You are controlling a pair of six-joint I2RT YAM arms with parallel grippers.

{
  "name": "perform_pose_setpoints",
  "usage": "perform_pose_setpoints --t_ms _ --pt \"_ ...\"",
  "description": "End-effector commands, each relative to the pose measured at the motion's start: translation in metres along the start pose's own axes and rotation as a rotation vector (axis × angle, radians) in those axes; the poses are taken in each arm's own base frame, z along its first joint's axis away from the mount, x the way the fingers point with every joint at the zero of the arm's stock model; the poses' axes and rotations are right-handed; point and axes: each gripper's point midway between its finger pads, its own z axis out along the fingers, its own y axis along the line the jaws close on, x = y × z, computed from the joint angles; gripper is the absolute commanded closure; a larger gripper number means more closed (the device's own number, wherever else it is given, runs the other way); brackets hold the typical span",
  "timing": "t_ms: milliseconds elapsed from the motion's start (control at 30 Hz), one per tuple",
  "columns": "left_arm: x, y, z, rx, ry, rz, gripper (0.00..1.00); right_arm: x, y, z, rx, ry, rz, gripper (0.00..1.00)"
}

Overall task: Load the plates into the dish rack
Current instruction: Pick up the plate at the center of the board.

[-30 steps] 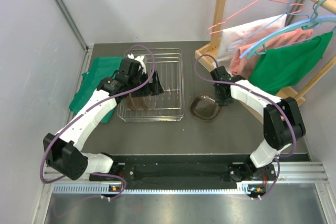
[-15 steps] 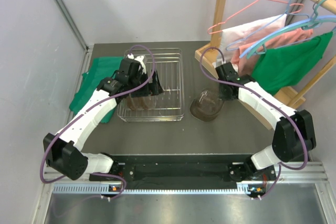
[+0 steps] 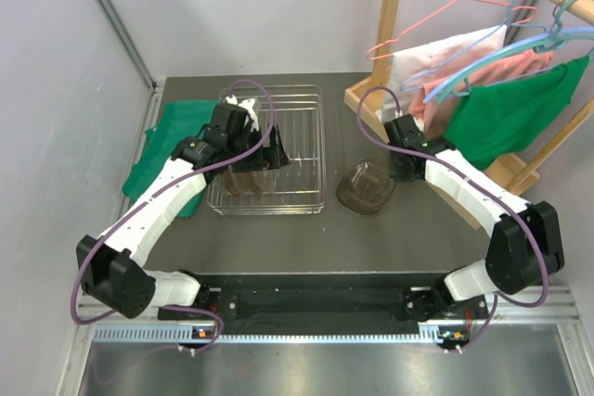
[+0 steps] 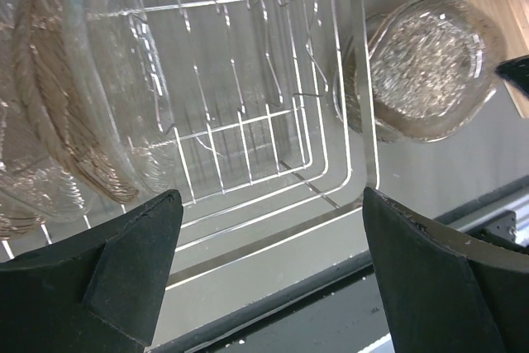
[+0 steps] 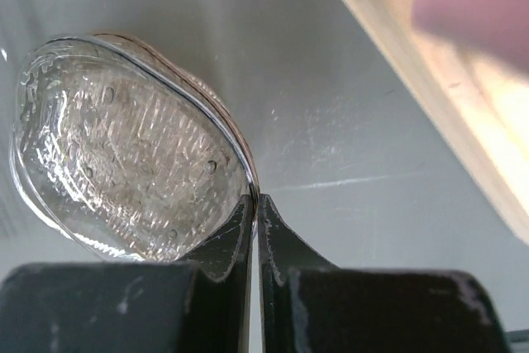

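The wire dish rack (image 3: 297,150) stands at the table's middle left and also fills the left wrist view (image 4: 248,146). Several brown-tinted plates (image 4: 74,113) stand on edge in its left part. My left gripper (image 3: 266,152) hangs over the rack, open and empty, which the left wrist view (image 4: 269,274) confirms. To the right of the rack, a clear textured plate (image 3: 365,180) is tilted up over a brown plate (image 3: 357,199) lying on the table. My right gripper (image 3: 394,170) is shut on the clear plate's right rim; the right wrist view shows the gripper (image 5: 254,204) pinching the plate (image 5: 124,155).
A green cloth (image 3: 162,150) lies left of the rack. A wooden clothes stand (image 3: 394,16) with hangers and a green garment (image 3: 501,113) stands at the back right, its wooden base (image 3: 367,99) close behind the right gripper.
My right gripper has tilted the clear plate up by its right rim off the brown plate, and the right elbow has swung rightward. The left arm has not moved.
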Motion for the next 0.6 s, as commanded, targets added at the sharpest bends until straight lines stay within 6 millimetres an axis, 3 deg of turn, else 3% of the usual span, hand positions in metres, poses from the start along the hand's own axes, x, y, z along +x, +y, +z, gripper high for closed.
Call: perform_pose_setpoints --t_ms 0,333,567 --pt "-0.010 -0.018 -0.009 0.087 -0.035 0.010 0.06 -0.005 0.007 -0.013 -0.083 -0.057 0.105 1.00" --pt "-0.018 -0.053 -0.006 0.257 -0.011 -0.001 0.06 -0.016 0.012 -0.031 -0.161 -0.136 0.220 1.00" --pt "-0.022 -0.085 0.012 0.397 0.032 -0.012 0.06 -0.019 0.011 -0.040 -0.185 -0.175 0.260 1.00"
